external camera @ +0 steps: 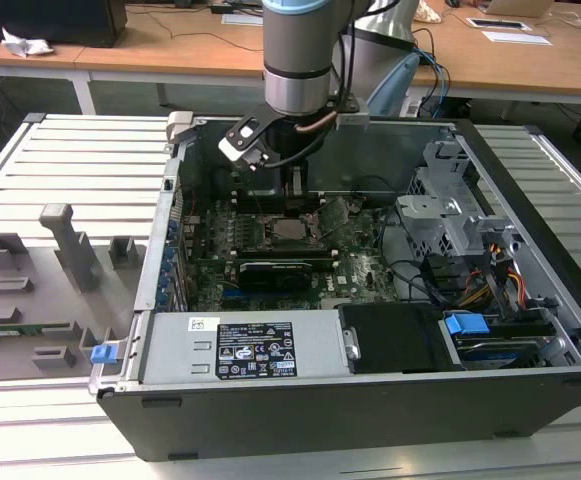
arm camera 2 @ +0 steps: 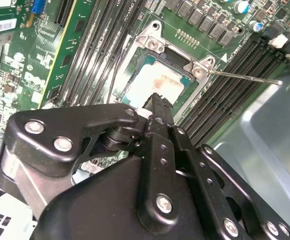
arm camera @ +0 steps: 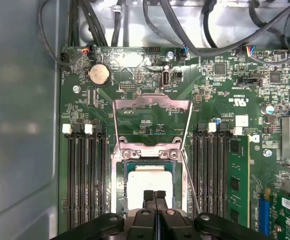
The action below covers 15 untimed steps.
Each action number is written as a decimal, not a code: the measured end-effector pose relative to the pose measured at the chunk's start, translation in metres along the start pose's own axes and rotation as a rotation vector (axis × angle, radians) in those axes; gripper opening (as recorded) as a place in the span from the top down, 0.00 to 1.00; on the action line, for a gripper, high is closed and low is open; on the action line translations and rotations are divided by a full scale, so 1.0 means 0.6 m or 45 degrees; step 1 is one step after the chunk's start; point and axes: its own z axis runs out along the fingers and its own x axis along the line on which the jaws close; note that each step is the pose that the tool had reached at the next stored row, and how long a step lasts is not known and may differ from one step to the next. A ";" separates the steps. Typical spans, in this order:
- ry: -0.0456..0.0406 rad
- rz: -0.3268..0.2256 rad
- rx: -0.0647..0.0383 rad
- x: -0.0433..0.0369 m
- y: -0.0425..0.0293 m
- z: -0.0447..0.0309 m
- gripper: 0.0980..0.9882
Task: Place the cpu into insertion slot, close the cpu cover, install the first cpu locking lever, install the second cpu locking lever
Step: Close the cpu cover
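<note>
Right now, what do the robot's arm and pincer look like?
The arm is a fat silver-grey tube with a light blue band on top, and a black cable runs beside it. The pincer is black, built from jointed bars with shiny silver screws and two narrow fingers.

Straight down from the top is the only real way in, since the case (external camera: 320, 420) lies with its side off. The spot over the insertion slot (arm camera: 116, 185) is taken by the gripper (arm camera: 154, 196), fingers pinched together right above the cpu (arm camera: 149, 181). Around the socket it's tight: memory slots (arm camera: 87, 175) run along both flanks, the cpu cover (arm camera: 152, 104) stands flipped up on one edge, and a thin locking lever (arm camera: 190, 182) pokes up just beside the chip. In the exterior view the graphics card (external camera: 285, 270) lies just in front of the socket, and the drive cage (external camera: 450, 205) and loose cables (external camera: 420, 270) crowd the exterior view's right.
</note>
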 end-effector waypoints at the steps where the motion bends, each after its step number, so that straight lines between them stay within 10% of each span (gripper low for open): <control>1: 0.000 0.000 0.000 0.000 0.000 -0.003 0.99; 9: -0.007 0.000 0.000 0.000 0.002 -0.046 0.99; 15: -0.007 0.000 0.000 -0.008 0.002 -0.050 0.99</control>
